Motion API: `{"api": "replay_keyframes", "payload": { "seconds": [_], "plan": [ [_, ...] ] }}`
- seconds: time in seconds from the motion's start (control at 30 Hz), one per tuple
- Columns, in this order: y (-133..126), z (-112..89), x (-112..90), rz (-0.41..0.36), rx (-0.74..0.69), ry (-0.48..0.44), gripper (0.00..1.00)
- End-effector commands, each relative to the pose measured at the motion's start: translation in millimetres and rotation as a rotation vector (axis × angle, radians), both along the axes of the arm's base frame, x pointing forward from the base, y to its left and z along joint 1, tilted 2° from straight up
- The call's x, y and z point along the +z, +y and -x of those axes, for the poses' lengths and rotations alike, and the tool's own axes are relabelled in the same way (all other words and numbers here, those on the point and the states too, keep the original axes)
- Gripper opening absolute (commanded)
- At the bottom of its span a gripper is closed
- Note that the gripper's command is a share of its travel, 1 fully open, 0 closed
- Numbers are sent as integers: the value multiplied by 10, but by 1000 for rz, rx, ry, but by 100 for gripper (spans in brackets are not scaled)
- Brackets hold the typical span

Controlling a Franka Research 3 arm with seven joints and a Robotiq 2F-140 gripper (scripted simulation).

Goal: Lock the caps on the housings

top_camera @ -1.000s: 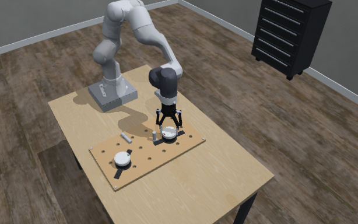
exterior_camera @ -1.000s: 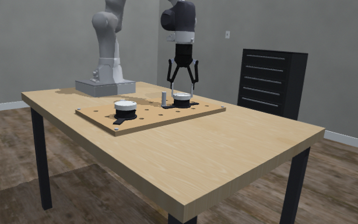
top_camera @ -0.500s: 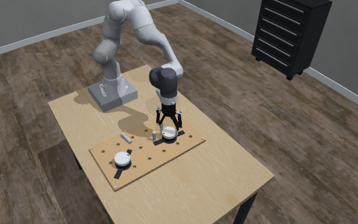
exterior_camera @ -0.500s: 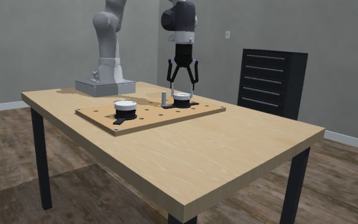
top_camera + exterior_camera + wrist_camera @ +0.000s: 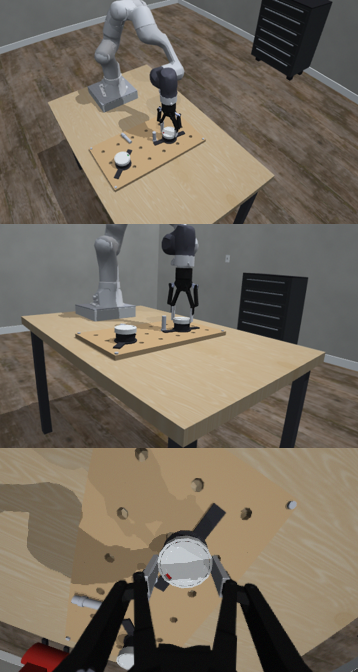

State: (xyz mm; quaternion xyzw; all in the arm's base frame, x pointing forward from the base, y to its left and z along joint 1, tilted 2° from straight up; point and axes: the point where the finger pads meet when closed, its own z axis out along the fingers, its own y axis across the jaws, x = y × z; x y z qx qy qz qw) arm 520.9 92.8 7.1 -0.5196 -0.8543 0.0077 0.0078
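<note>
Two black housings with white caps stand upright on a perforated wooden board [image 5: 147, 149]. My gripper [image 5: 169, 129] is shut on the cap of the far housing [image 5: 169, 133], one finger on each side of it; this cap carries a red mark, seen in the wrist view [image 5: 184, 563]. It also shows in the exterior view [image 5: 181, 321] under the gripper [image 5: 182, 317]. The near housing [image 5: 122, 160] has a white cap with a green mark and stands apart from the gripper, also seen in the exterior view [image 5: 125, 333].
A grey peg [image 5: 154, 136] stands upright in the board just left of the gripped housing. Another grey peg [image 5: 126, 137] lies flat on the board further left. The robot base [image 5: 112, 94] sits at the table's back. A black drawer cabinet [image 5: 288, 32] stands off the table.
</note>
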Motion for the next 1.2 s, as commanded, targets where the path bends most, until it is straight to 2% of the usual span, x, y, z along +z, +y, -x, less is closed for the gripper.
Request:
{"api": "replay_keyframes", "payload": {
  "seconds": [0.0, 0.23, 0.57, 0.8, 1.17],
  "plan": [
    [14, 52, -31, 7, -91, 14, 10],
    [14, 53, -32, 8, -131, 14, 10],
    [13, 54, -33, 15, -367, 12, 10],
    [14, 52, -32, 18, -461, 11, 10],
    [14, 52, -31, 18, -489, 11, 10]
  ]
}}
